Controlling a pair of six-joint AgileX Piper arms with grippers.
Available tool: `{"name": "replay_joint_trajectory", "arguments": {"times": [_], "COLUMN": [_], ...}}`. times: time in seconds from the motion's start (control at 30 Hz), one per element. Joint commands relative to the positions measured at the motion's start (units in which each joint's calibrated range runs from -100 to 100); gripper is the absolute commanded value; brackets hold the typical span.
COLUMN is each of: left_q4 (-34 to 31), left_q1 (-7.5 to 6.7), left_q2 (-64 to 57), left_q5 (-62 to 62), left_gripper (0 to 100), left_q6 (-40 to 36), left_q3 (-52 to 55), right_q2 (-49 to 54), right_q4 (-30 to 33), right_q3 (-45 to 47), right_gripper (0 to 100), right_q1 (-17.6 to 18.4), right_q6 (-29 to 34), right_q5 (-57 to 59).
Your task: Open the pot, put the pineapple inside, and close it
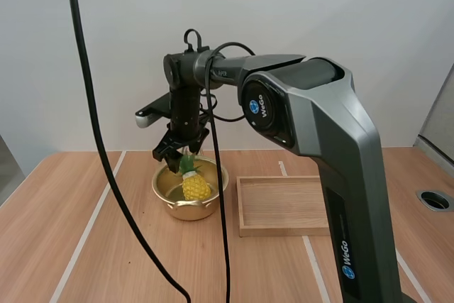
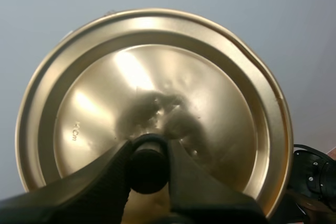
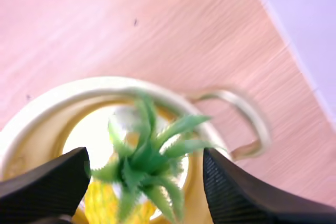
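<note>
A gold pot (image 1: 190,208) stands open on the table left of centre, and a yellow pineapple (image 1: 196,186) with a green crown sits upright inside it. My right gripper (image 1: 179,150) hangs just above the crown, open. In the right wrist view its fingers (image 3: 47,182) stand wide apart on either side of the crown (image 3: 152,161), over the pot rim (image 3: 79,87) and one handle (image 3: 247,114). My left gripper (image 2: 148,150) is shut on the black knob (image 2: 148,169) of the gold lid (image 2: 152,72), holding it up in the air.
A shallow wooden tray (image 1: 284,207) lies right of the pot, close to it. My right arm's large base link (image 1: 340,175) rises over the right half of the table. Bare wood lies left of the pot and in front of it.
</note>
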State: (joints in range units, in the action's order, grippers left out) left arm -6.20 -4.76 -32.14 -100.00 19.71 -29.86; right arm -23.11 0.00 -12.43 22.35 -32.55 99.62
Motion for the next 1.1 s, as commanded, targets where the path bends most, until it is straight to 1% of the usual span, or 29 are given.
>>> {"name": "replay_joint_trajectory", "arguments": {"times": [0.0,0.23,0.7,0.8,0.83,0.87,0.93,0.97,1.0,1.07], "left_q4": [-0.15,-0.15,-0.15,-0.15,-0.15,-0.15,-0.15,-0.15,-0.15,-0.15], "left_q1": [-0.15,-0.15,-0.15,-0.15,-0.15,-0.15,-0.15,-0.15,-0.15,-0.15], "left_q2": [-0.43,-0.43,-0.43,-0.43,-0.43,-0.43,-0.43,-0.43,-0.43,-0.43], "left_q5": [0.00,0.00,0.00,0.00,0.00,0.00,0.00,0.00,0.00,0.00], "left_gripper": [0,0,0,0,0,0,0,0,0,0], "left_q6": [-0.24,-0.24,-0.24,-0.13,-0.13,-0.03,0.18,0.18,0.18,0.18], "left_q3": [-0.72,-0.72,-0.72,-0.72,-0.72,-0.72,-0.72,-0.72,-0.72,-0.72], "right_q2": [2.17,4.90,11.59,12.33,12.56,12.69,12.82,12.94,13.06,13.66], "right_q4": [0.00,0.00,1.51,3.57,4.72,6.16,8.63,9.93,11.12,12.52], "right_q3": [-6.94,-10.99,-10.99,-10.86,-10.86,-10.86,-10.86,-10.86,-10.56,-9.75], "right_gripper": [100,100,100,100,93,76,35,6,0,0], "right_q1": [-0.03,-0.03,-0.03,-0.03,-0.10,-0.16,-0.60,-0.97,-1.42,-2.41], "right_q6": [0.07,0.07,0.18,1.19,1.80,3.33,6.96,8.74,10.61,11.66], "right_q5": [0.38,0.38,0.38,0.38,0.38,0.38,0.38,0.38,0.38,0.38]}}
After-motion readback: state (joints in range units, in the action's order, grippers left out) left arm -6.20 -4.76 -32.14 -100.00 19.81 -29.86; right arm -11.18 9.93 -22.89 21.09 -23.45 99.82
